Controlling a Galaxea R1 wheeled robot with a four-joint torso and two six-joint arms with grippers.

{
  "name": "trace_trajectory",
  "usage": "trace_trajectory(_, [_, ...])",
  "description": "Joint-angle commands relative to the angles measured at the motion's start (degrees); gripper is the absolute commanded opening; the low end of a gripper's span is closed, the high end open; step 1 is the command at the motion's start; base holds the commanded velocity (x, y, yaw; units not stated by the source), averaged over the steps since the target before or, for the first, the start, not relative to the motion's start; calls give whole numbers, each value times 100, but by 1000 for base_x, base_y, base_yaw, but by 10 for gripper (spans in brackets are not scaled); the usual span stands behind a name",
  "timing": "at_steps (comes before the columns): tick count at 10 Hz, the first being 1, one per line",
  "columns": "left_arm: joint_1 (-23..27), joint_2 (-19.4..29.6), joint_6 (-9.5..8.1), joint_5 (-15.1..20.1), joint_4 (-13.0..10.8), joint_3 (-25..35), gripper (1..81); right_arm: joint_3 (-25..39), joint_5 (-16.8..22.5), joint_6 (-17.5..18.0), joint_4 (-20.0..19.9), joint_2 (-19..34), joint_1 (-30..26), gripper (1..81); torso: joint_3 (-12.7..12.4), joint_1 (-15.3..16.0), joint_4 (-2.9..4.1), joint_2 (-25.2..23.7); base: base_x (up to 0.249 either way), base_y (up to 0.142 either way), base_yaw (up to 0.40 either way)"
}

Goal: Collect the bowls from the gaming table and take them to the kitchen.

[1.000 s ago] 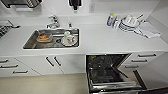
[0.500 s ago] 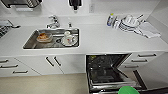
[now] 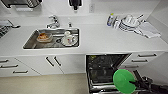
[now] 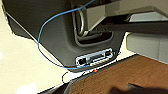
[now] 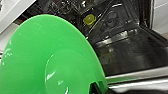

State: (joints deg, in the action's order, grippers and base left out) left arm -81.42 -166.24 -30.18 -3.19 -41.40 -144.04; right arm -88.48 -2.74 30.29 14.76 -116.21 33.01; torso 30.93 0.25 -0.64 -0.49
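Observation:
I am in the kitchen, facing the white countertop (image 3: pixel 105 40). A bright green bowl (image 3: pixel 123 81) hangs tilted on its edge over the open dishwasher (image 3: pixel 105 70), at the lower right of the head view. My right gripper (image 3: pixel 133 81) is shut on its rim, the dark arm reaching in from the right. In the right wrist view the green bowl (image 5: pixel 50 62) looms large before the dishwasher's dark inside (image 5: pixel 125 50), with a dark finger (image 5: pixel 96 88) at its rim. The gaming table and the other bowls are out of view.
The steel sink (image 3: pixel 32 43) holds a cup on a saucer (image 3: pixel 68 38) and a dish with something orange (image 3: pixel 43 37). Stacked dishes (image 3: pixel 128 22) and a cloth (image 3: pixel 150 30) lie at the counter's right end. The left wrist view shows my own dark base with a blue cable (image 4: pixel 42 32).
The green bowl has risen a little further into the head view, over the open dishwasher. The counter and sink have stayed in place.

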Motion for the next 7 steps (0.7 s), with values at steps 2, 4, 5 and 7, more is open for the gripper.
trace_trajectory(2, [-661,-777,13,284,-70,-931,811,-168,564,275,-35,-359,-1230,10,0,0,0,0,0,0,0])
trace_trajectory(4, [-757,-1017,21,293,-88,-1152,811,-440,503,407,-52,-774,-1274,10,0,0,0,0,0,0,0])
trace_trajectory(5, [-792,-1025,39,302,-79,-1161,811,-729,512,416,-52,-967,-1309,10,0,0,0,0,0,0,0])
trace_trajectory(7, [-863,-1017,56,319,-79,-1161,811,-977,564,425,-78,-1108,-1414,811,0,0,0,0,0,0,0])
